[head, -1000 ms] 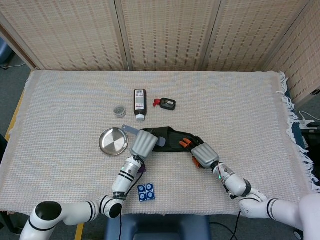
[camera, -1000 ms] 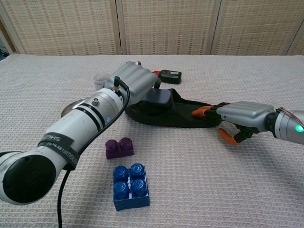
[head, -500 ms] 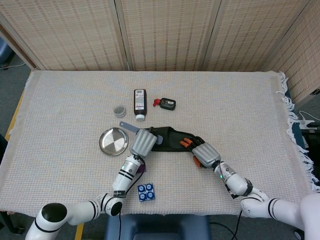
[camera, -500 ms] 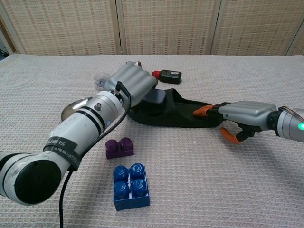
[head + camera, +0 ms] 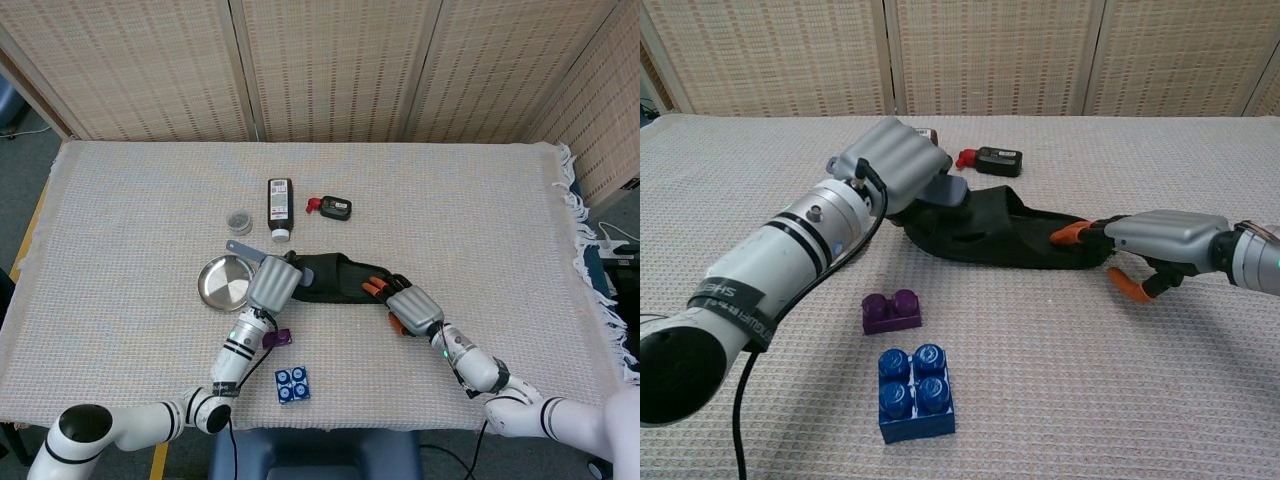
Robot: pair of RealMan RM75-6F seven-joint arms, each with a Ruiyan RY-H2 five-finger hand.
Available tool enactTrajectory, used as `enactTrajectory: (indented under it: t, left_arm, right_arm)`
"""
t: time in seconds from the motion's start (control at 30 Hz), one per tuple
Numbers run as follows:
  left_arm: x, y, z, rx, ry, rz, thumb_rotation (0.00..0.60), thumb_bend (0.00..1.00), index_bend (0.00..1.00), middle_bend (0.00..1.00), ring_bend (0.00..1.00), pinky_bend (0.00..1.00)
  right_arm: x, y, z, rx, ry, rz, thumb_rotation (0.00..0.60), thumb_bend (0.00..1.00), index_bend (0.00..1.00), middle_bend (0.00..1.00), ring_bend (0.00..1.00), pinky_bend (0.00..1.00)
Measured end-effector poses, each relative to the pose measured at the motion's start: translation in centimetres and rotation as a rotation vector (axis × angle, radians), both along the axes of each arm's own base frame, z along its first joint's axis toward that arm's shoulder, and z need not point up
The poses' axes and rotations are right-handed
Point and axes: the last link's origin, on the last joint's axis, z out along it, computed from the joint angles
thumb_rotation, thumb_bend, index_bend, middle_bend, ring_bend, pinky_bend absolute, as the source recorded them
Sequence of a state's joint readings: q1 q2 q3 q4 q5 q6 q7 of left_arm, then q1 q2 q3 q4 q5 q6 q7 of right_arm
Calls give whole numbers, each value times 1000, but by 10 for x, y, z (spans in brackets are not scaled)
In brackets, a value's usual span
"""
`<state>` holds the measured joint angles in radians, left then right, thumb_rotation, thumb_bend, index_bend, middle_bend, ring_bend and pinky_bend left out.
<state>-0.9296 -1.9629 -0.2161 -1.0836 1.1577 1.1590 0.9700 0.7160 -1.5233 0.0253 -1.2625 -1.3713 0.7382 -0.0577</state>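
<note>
A: What is the left hand (image 5: 272, 283) holding?

B: A grey-blue tool, a brush (image 5: 244, 250) by the look of it. Its fingers are curled around the handle; in the head view the handle's end sticks out to the far left, over the far edge of the steel plate (image 5: 222, 283).

A: And the black thing in the middle?

B: A black pouch (image 5: 335, 279), lying flat on the cloth-covered table (image 5: 480, 220), stretched between the two hands. The left hand sits at its left end, and the chest view shows the spatula handle (image 5: 945, 190) just above the pouch's edge there.

A: The right hand (image 5: 410, 308)?

B: At the pouch's right end. Its orange-tipped fingers (image 5: 1072, 233) rest on that end of the fabric, partly curled, pinning or lightly pinching it. I cannot tell whether they have really closed on it.

A: So how far along is this?

B: My reading: the spatula is firmly in hand and the pouch is steadied, but the tool is outside the pouch, not in it. Whichever way the tool is going, the placing itself looks undone.

A: Anything else around?

B: A purple brick (image 5: 890, 311) and a blue brick (image 5: 915, 392) on the near side; a dark bottle (image 5: 279, 208), a small jar (image 5: 239, 220) and a black device (image 5: 334, 208) on the far side.
</note>
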Motion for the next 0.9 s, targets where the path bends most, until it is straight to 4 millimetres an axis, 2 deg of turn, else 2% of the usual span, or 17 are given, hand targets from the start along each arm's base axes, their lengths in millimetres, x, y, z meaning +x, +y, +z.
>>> enactTrajectory:
  t: [0.2,0.33,0.47,0.57,0.73,0.9]
  left_arm:
    - [-15,-15,30,-13,1,-2,600,438,463,553,905,1000]
    - [-49,-20,48,-7,34,68,600,437,459,549,905,1000]
    - [-72,-17,49,2,74,127,600,430,447,536,906,1000]
    - [-92,-10,48,18,110,179,600,425,438,519,906,1000]
    - [-117,-1,44,11,138,267,600,422,415,490,905,1000]
    - [-127,2,42,4,147,309,600,422,353,423,906,1000]
  right_arm:
    - [0,2,13,-9,-13,22,600,664,0,0,0,0]
    - [3,3,29,-23,-56,12,600,658,0,0,0,0]
    - [12,3,49,-57,-107,21,600,578,0,0,0,0]
    - [19,5,62,-85,-126,43,600,568,0,0,0,0]
    - [25,11,69,-92,-121,59,600,568,0,0,0,0]
    - [25,12,70,-95,-116,52,600,568,0,0,0,0]
